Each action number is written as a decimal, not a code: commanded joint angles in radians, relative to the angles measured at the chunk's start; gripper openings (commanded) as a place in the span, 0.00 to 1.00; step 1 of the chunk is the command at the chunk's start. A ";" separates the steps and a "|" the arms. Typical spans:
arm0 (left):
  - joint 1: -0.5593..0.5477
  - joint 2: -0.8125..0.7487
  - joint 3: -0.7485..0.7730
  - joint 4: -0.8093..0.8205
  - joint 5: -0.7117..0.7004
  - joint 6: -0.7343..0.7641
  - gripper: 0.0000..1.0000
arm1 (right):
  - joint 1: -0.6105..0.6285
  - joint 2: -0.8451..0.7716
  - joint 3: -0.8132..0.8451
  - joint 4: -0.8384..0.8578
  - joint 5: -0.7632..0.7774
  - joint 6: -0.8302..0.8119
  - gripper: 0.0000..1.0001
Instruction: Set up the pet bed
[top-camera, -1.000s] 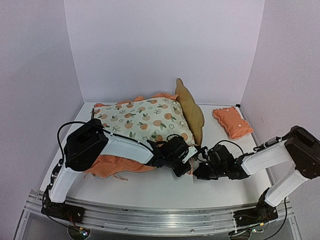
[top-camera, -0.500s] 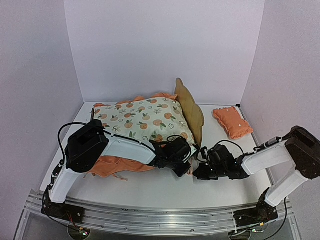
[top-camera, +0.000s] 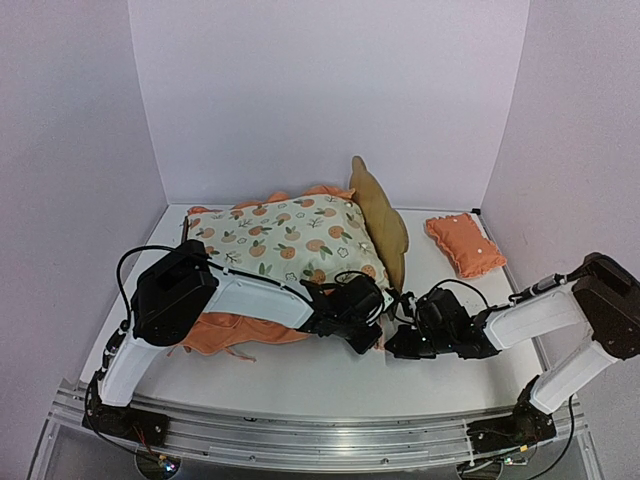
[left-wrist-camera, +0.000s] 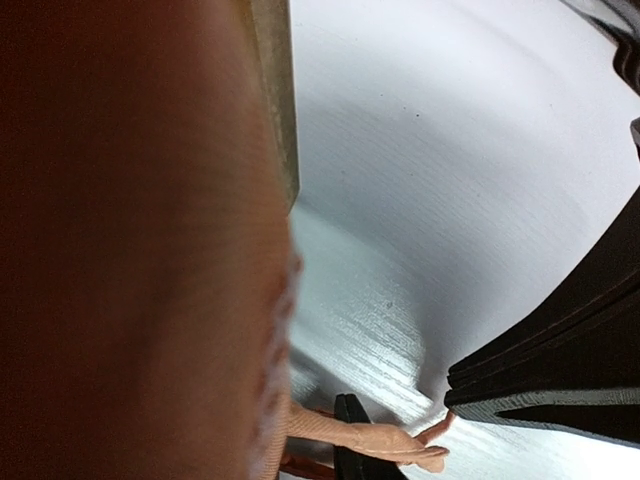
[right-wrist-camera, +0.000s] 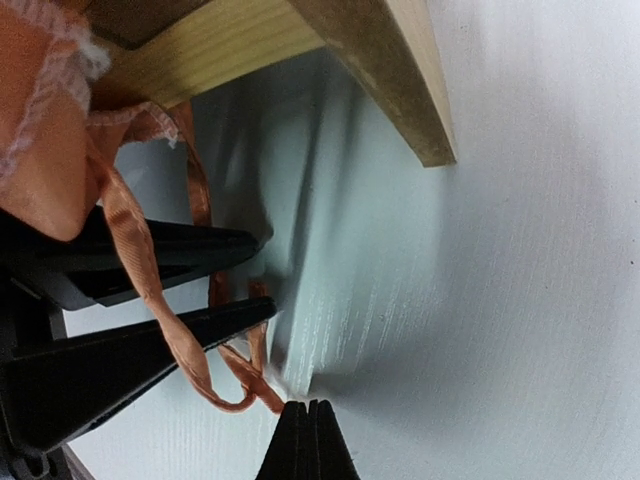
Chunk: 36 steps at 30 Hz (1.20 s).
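The right gripper (right-wrist-camera: 308, 430) has its fingertips pressed together, empty, low over the table (top-camera: 320, 378). Facing it, the left gripper (right-wrist-camera: 265, 272) has jaws slightly apart, with an orange tie string (right-wrist-camera: 150, 270) draped across them. Just behind both sits the pet bed (top-camera: 384, 225), mid-table, covered by the mattress pad (top-camera: 290, 240). Both arms have barely moved since a second ago.

Right gripper (right-wrist-camera: 308, 428) closed, left gripper (right-wrist-camera: 268, 272) ajar

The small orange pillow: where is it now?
In the top view, the small orange fabric pillow lies far right on the white table, right of the light plywood pet bed and apart from it.
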 joint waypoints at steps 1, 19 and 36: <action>-0.017 0.037 0.010 -0.101 0.082 -0.043 0.12 | 0.003 -0.013 0.024 0.024 -0.009 -0.016 0.00; 0.045 -0.092 0.033 -0.154 0.199 -0.017 0.00 | 0.000 -0.004 0.038 0.029 0.005 -0.057 0.00; 0.081 -0.222 -0.019 -0.034 0.156 0.235 0.00 | -0.003 0.045 0.069 0.030 0.002 -0.069 0.00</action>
